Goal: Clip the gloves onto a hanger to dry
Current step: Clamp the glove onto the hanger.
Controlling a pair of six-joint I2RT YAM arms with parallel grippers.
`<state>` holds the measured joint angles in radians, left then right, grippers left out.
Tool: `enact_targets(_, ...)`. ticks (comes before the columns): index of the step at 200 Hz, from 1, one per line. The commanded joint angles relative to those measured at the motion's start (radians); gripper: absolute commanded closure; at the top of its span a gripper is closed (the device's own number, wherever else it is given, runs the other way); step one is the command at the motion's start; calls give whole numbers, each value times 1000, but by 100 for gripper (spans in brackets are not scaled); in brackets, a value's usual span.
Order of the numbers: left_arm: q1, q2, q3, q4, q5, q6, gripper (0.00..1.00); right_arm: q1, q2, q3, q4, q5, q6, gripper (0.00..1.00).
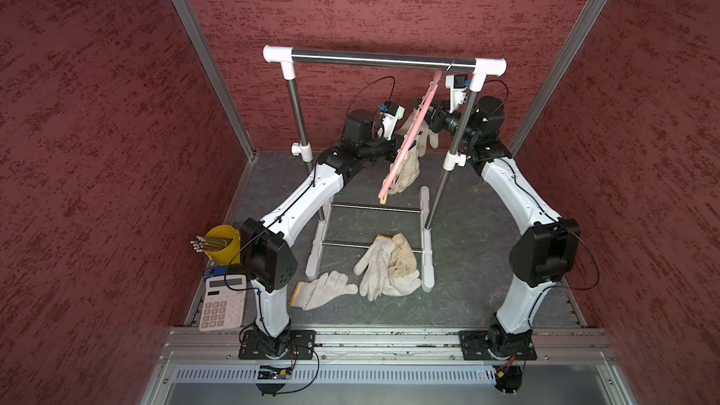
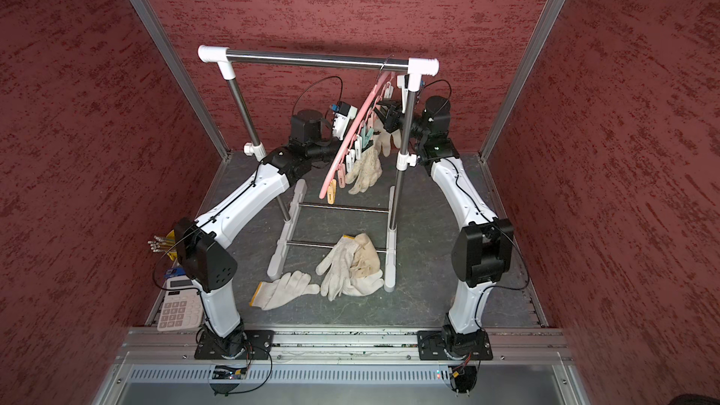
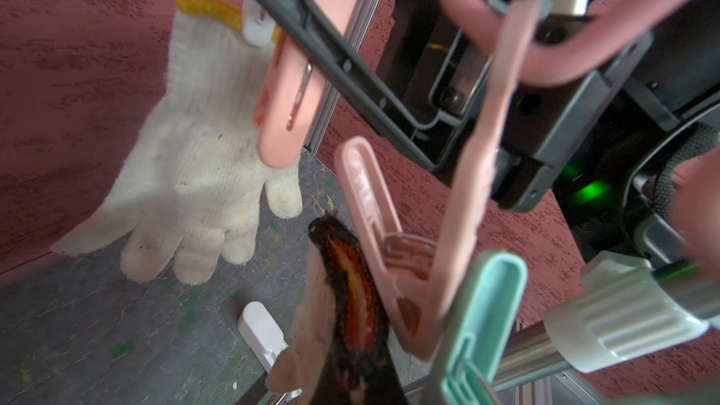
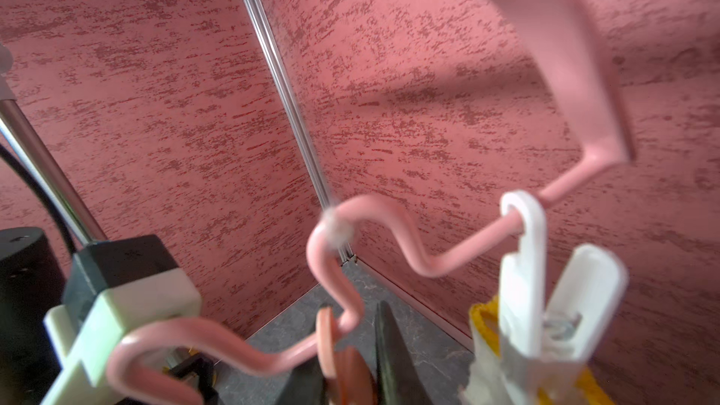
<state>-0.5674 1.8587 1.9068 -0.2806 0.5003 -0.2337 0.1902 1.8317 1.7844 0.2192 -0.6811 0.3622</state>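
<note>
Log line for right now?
left gripper: shut on beige glove | right gripper: shut on pink clip | hanger: white glove clipped | table: gloves waiting

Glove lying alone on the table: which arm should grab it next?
Probably left: the lone glove lies by the left arm's base; the glove pile sits between it and the right arm.

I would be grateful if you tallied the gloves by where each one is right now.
Clipped to the hanger: 1, a white glove
In the left gripper: 1, a beige glove
Alone on the table: 1, the lone glove
In the heap: 3, as far as the overlap shows
Total: 6
</note>
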Motion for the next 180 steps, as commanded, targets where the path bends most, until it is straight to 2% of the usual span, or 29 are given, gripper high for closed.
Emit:
enact_targets(1, -41, -54, 1, -27, -50, -3, 100, 8, -5, -75, -83, 147, -31, 84)
enact_targets(47, -111, -85, 28, -133, -117, 39, 100, -8, -110, -205, -10, 223, -45, 84)
enact_targets(73, -151, -121, 25, -164, -159, 46, 100, -10, -116, -215, 7, 238, -45, 84)
enact_targets(120, -209, -163, 2, -211, -223, 67, 100, -9, -69, -178, 45, 190, 1, 84)
enact_targets(180, -217, -151, -8, -204, -262, 79, 100, 10, 7, -100, 50, 87, 19, 83)
